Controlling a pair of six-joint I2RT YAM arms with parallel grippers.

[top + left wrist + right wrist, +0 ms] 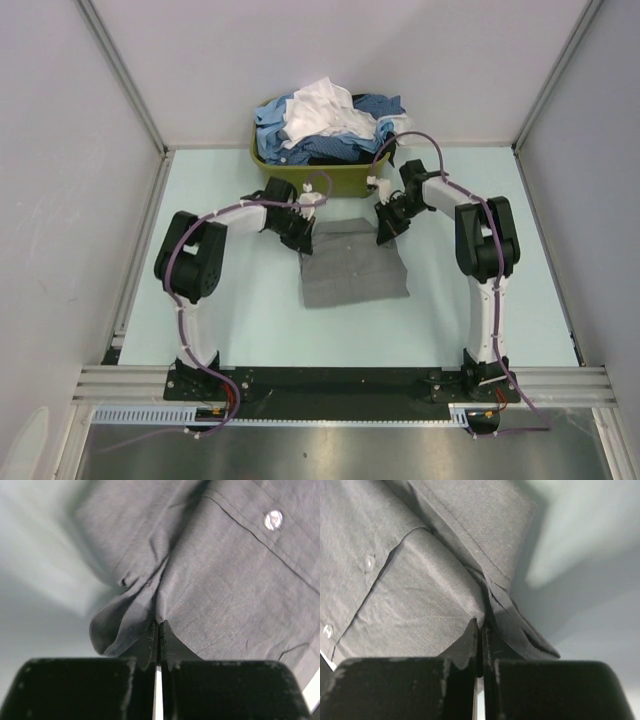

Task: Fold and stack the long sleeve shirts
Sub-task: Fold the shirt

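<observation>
A plain mid-grey long sleeve shirt (pixel 352 265) lies folded into a rectangle on the pale table. My left gripper (pixel 303 237) is shut on its far left corner; the left wrist view shows the grey cloth (pixel 220 580) pinched between the jaws, a white button (pixel 273 519) visible. My right gripper (pixel 386 233) is shut on the far right corner; the right wrist view shows the cloth (pixel 420 595) bunched at the closed jaws. More shirts, blue, dark blue and white (pixel 325 118), are heaped in the basket.
An olive-green plastic basket (pixel 330 176) stands just behind the grippers at the table's far edge. Grey walls and metal rails enclose the table left, right and back. Pale table surface (pixel 250 320) surrounds the grey shirt.
</observation>
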